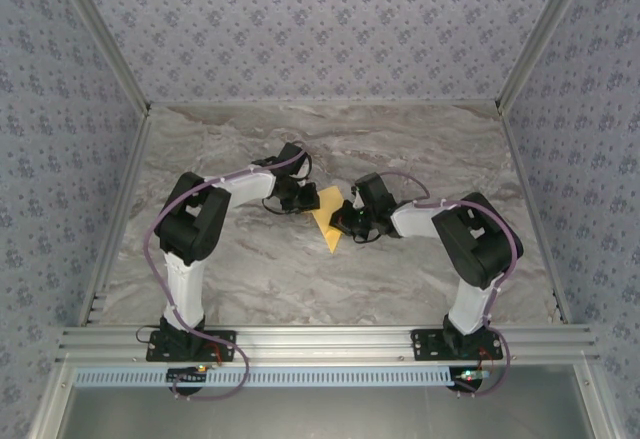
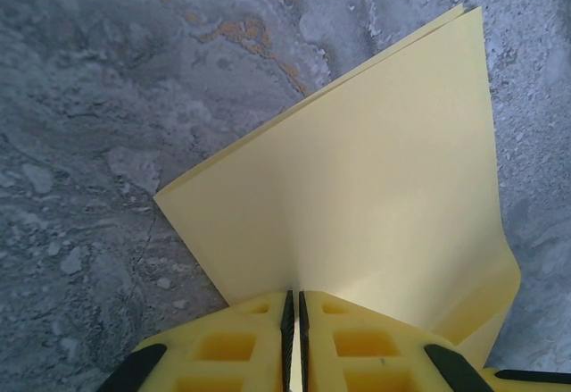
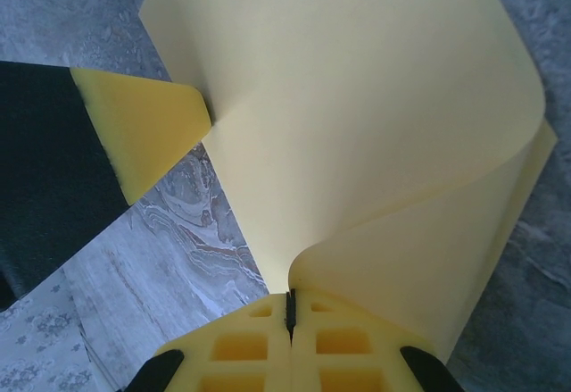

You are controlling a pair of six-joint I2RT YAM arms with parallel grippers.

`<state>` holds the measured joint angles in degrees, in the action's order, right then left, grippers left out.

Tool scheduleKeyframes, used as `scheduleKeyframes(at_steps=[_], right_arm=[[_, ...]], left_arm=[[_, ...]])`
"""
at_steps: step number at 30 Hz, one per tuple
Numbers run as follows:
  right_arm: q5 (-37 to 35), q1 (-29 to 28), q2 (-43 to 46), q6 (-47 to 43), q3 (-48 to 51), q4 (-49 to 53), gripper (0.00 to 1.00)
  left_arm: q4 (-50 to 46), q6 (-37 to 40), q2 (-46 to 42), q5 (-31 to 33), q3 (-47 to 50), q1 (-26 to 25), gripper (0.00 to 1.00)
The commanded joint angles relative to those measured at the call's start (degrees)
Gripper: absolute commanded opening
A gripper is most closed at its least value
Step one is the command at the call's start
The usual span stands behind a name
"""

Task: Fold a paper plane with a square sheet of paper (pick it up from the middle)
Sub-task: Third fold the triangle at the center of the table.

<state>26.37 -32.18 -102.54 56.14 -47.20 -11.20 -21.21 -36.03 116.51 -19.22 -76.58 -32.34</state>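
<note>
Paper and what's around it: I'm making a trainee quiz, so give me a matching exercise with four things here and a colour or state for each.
Things:
1 paper
2 table
3 walls
4 right fingers

Matches:
a grey marble
b shut on the paper
c yellow
d flowered print

Pairs: 1-c; 2-a; 3-d; 4-b

Your top camera looks down from above and behind the arm bases, far enough to take in the whole marble tabletop. Each wrist camera sits close behind its own yellow fingers, facing along them at the sheet of paper, which all three views share.
</note>
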Motion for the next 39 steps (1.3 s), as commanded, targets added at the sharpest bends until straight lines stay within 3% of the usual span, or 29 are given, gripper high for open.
scheduleKeyframes(at_steps=[1,39], right_arm=[[-0.61,-0.26,-1.16,0.55,-1.42,-0.89,0.04],[-1.76,0.28,-3.37,1.86,-1.58,-1.81,0.04]], left_arm=[[-2.52,0.99,2.11,0.94,-0.68,-0.09,0.15],[-2.25,1.01,2.11,0.85,-0.15,-0.09,0.14]])
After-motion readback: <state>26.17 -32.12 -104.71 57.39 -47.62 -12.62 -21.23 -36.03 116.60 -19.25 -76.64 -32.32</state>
